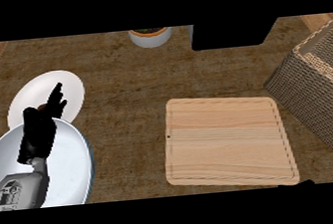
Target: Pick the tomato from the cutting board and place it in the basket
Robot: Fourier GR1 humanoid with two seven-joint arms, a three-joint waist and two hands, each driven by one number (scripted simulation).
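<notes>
The wooden cutting board (227, 139) lies at the centre right of the counter with nothing on it. No tomato shows anywhere in the head view. The woven basket (322, 85) stands at the right edge; only its outer wall, rim and part of its inner wall show. My left hand (39, 130) is at the far left over the plates, open with fingers straight and pointing away. Only a black sliver of my right hand (297, 184) shows at the lower edge, just below the board's near right corner.
A white plate (67, 85) and a larger pale plate (70, 162) lie at the left under my left hand, with a small brown thing (44, 108) half hidden behind the fingers. A white pot (150, 37) and a black block (232, 33) stand at the back.
</notes>
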